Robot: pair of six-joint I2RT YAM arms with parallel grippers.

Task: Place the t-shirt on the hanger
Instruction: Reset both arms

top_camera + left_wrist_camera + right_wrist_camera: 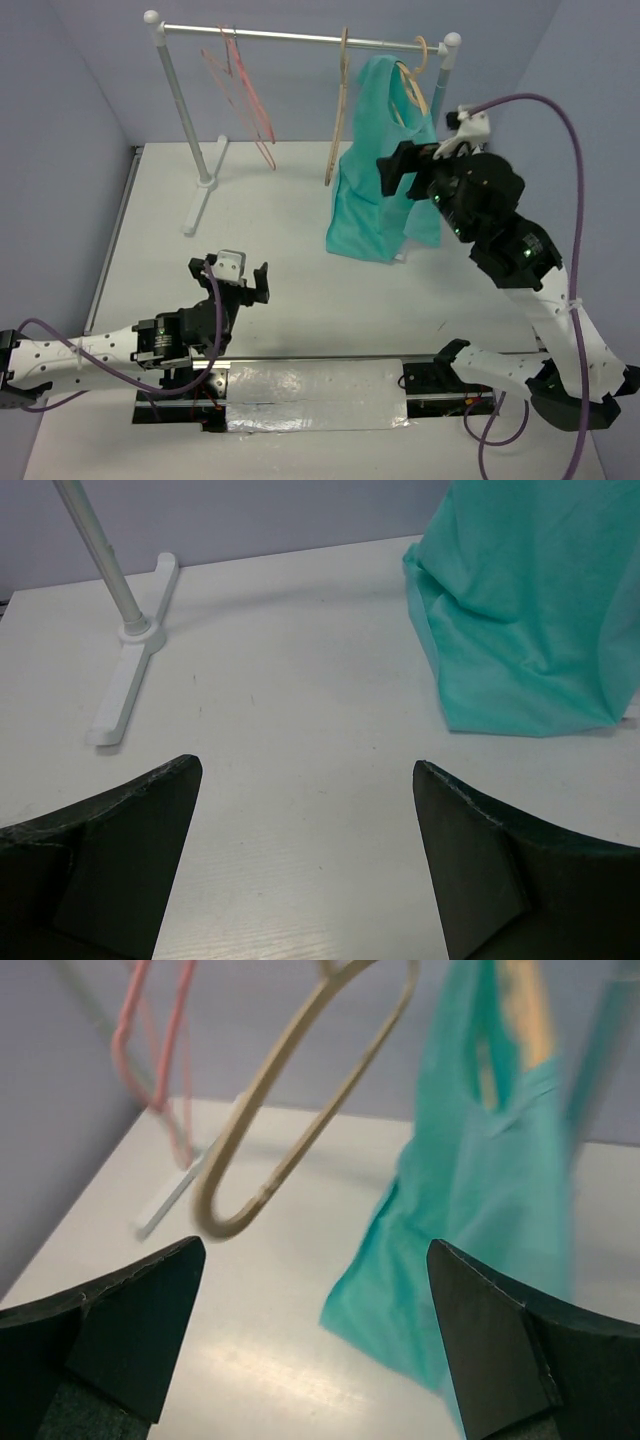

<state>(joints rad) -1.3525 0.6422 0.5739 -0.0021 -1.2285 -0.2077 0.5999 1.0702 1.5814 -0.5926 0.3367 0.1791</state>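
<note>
Left gripper [305,768] and right gripper [315,1248] gape empty; the t-shirt [375,190] hangs far right, draped over the hanger [415,95], and we judge it light, limp cloth, best pinched at a shoulder.

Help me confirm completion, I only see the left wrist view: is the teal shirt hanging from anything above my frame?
Observer: Yes, the t-shirt hangs on the cream hanger, hooked on the rail near its right end.
Operator: Is the right hand holding it?
Observer: No, the right hand is open beside the shirt, nothing between its fingers.
Operator: Other hangers?
Observer: A bare tan hanger just left of it, pink hangers further left.
</note>
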